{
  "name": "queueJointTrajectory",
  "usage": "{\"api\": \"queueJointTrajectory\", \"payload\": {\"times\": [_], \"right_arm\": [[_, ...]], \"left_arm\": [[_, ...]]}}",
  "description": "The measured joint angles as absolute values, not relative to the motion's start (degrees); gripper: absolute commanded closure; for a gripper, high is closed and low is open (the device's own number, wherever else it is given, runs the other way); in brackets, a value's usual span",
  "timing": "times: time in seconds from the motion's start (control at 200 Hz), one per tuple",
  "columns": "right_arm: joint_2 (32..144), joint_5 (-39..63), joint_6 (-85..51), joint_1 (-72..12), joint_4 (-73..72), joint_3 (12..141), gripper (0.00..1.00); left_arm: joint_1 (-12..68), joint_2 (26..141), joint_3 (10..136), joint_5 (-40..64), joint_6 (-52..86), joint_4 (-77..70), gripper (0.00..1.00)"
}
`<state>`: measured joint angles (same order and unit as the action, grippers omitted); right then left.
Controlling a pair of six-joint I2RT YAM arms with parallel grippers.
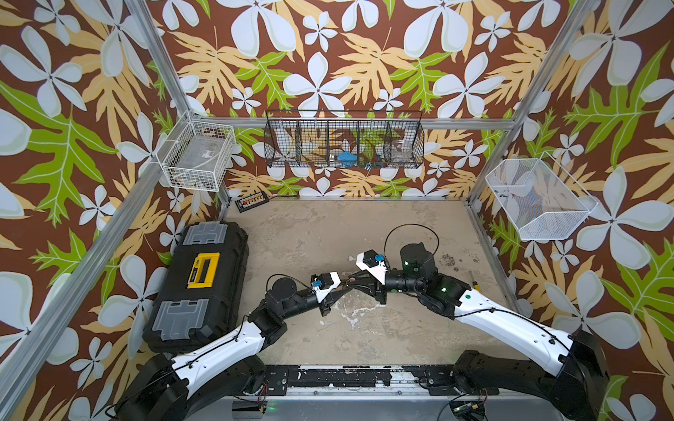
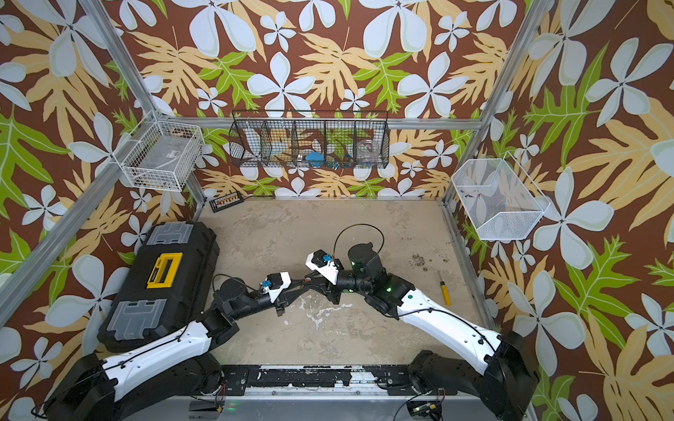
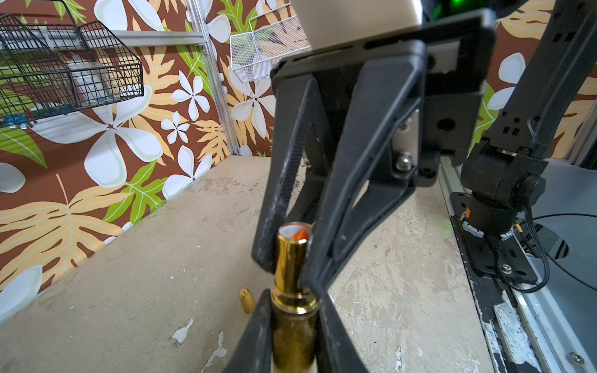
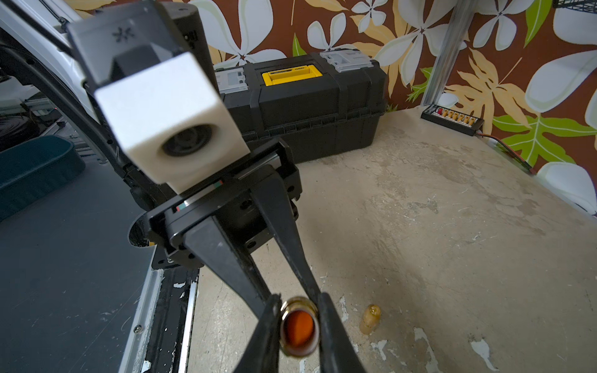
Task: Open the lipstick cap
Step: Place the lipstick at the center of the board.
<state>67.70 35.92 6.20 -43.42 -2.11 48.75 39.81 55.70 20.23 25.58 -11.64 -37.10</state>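
One surface (image 1: 364,226), mottled beige and scuffed, carries everything I log here.

One black toolbox (image 1: 200,284), with a yellow handle and grey latches, lies along the left edge of the surface.

Three wire baskets hang on the flowered walls:
- a long black basket (image 1: 343,138) at the back
- a white basket (image 1: 197,156) at the left corner
- a white mesh basket (image 1: 536,200) on the right wall

Two arms reach in from my side. In both top views their tips meet over the middle of the surface.

One left pincer (image 3: 294,310) is pressed shut on the wide gold base of the lipstick (image 3: 292,258).

One right pincer (image 4: 299,315) comes from the opposite side. It is closed on the narrower gold tube at the lipstick's open end, with a finger on either side.

The lipstick is one item, held off the surface between the two pincers. It is uncapped, and the orange stick shows in its mouth.

One small gold cap (image 3: 247,301) rests on the bare surface near the lipstick and touches neither pincer. I cannot tell whether it stands or lies.
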Motion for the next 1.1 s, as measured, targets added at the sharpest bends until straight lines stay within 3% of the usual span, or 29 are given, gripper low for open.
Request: {"api": "queueJointTrajectory", "payload": {"times": [0.32,0.776,1.101], "right_arm": [[66.98,33.76,6.11,-43.42,-0.93,48.60,0.78],[65.80,17.69,2.98,-41.93,-5.28,39.27,0.77],[70.24,9.02,0.40,-40.88,-10.00,32.75,0.77]], "left_arm": [[39.81,55.94,20.23,25.54,-11.60,-37.15,0.44],[39.81,54.76,19.99,26.28,-9.23,-36.40,0.36],[39.81,52.49,20.60,16.49,-7.62,-33.65,0.34]]}}
